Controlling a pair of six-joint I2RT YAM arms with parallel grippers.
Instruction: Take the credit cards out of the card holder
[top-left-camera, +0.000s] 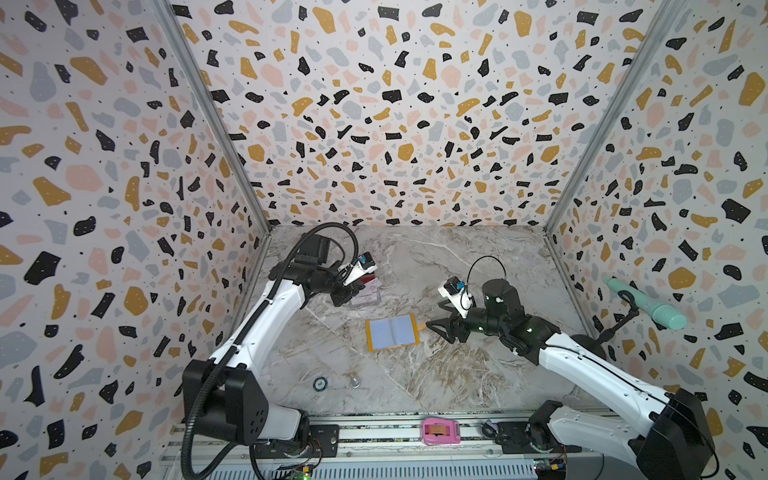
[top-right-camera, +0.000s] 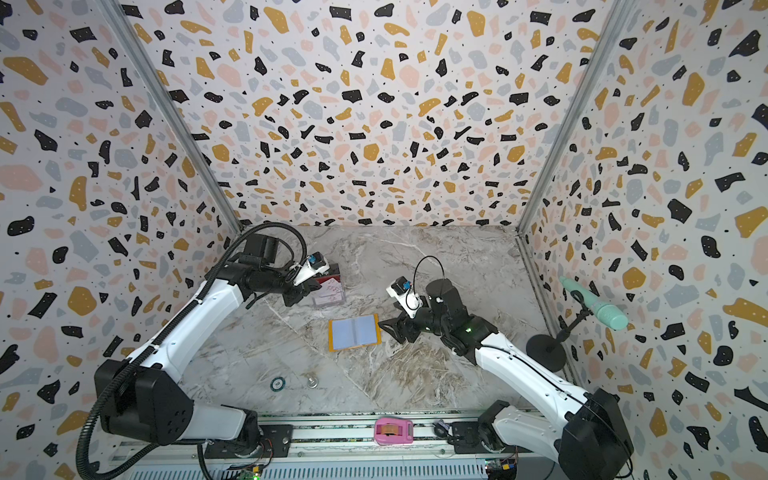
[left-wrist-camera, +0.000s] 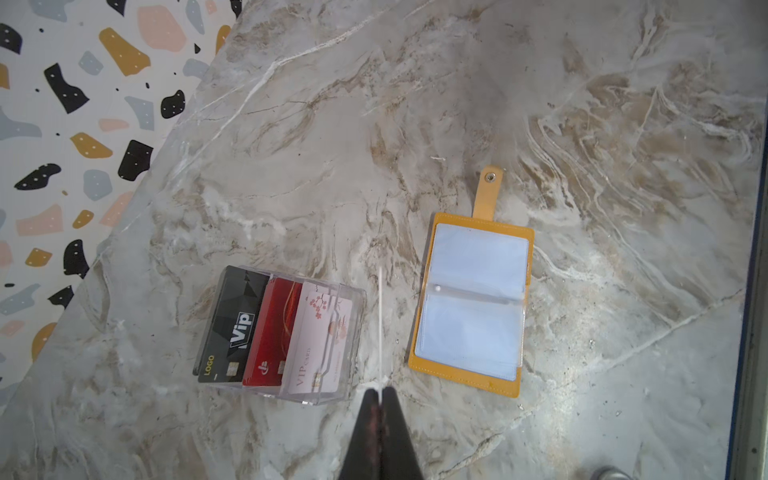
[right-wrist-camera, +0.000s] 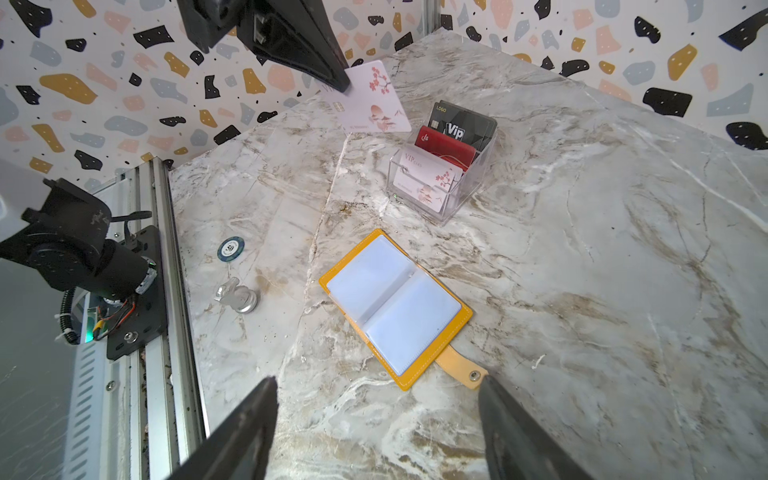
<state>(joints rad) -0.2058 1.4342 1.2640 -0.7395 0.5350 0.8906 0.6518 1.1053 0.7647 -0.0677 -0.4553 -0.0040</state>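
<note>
The mustard-yellow card holder (top-left-camera: 392, 332) (top-right-camera: 354, 332) (left-wrist-camera: 473, 303) (right-wrist-camera: 395, 307) lies open and flat on the marble table, its clear bluish sleeves showing no card. My left gripper (left-wrist-camera: 380, 390) (top-left-camera: 351, 293) (top-right-camera: 301, 296) (right-wrist-camera: 343, 85) is shut on a white floral credit card (right-wrist-camera: 370, 99), which the left wrist view shows edge-on as a thin white line (left-wrist-camera: 380, 324). It hangs above the table beside a clear acrylic stand (left-wrist-camera: 353, 332) (right-wrist-camera: 453, 208). My right gripper (right-wrist-camera: 377, 386) (top-left-camera: 434, 316) (top-right-camera: 388, 318) is open and empty, just off the holder's snap tab (right-wrist-camera: 461, 370).
The acrylic stand holds a black card (left-wrist-camera: 237, 324), a red card (left-wrist-camera: 270, 332) and a white floral card (left-wrist-camera: 320, 345). A poker chip (top-left-camera: 320, 383) and a metal knob (top-left-camera: 354, 381) lie front left. A pink tape dispenser (top-left-camera: 440, 432) sits on the front rail. A teal microphone on a stand (top-left-camera: 648, 305) is at the right wall.
</note>
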